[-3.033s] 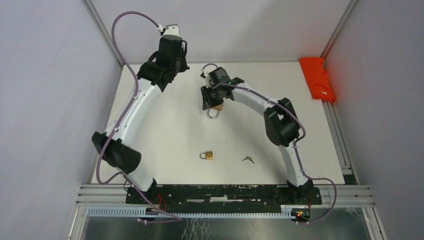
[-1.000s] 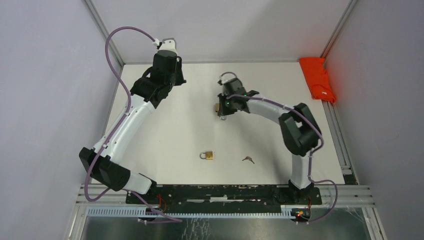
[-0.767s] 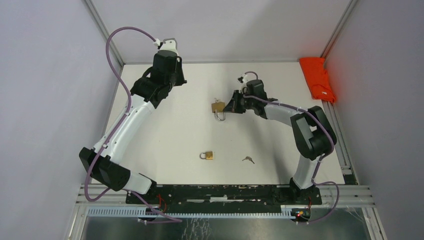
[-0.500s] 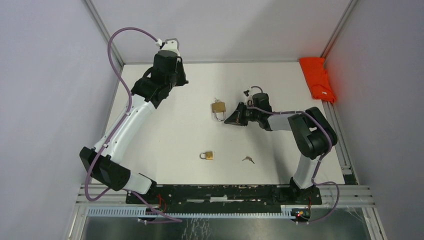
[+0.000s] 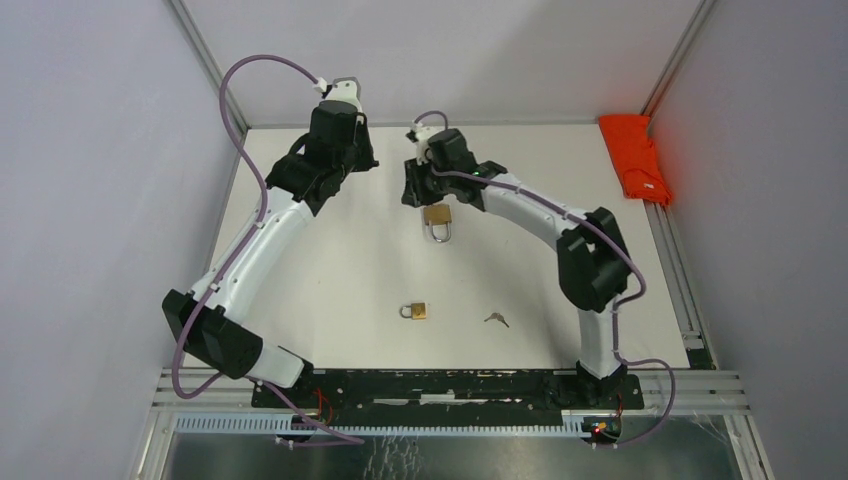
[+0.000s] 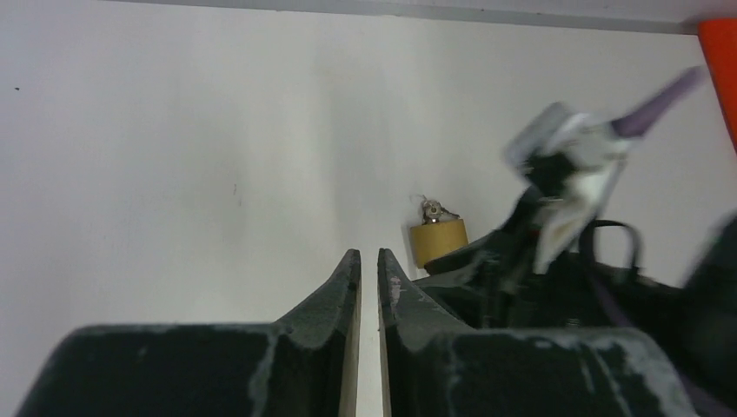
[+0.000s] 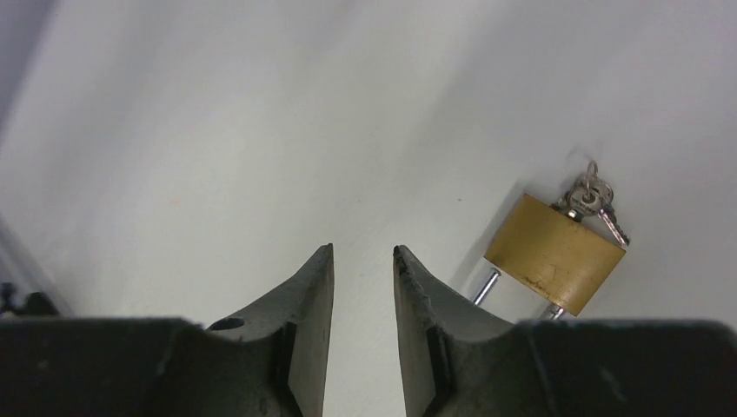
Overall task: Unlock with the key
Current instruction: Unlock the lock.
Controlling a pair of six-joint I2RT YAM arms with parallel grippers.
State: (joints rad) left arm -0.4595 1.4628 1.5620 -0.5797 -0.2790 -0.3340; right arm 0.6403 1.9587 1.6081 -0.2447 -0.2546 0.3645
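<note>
You have the right gripper (image 7: 362,261) just beside the brass padlock (image 7: 554,254) (key (image 7: 591,198) in it), narrowly parted, empty; left gripper (image 6: 361,265), farther from the padlock, nearly closed, empty.

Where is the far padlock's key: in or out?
In, it seems: the key bunch sticks from the brass padlock's base.

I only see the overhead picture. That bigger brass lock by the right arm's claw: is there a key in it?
Observer: Yes. The right wrist camera shows a key bunch sticking out of the keyhole end of the padlock.
Operator: Is the claw holding it?
Observer: No. The right gripper is slightly open and empty, with the padlock off to its side.
Operator: And the other claw?
Observer: The left gripper is shut on nothing.
</note>
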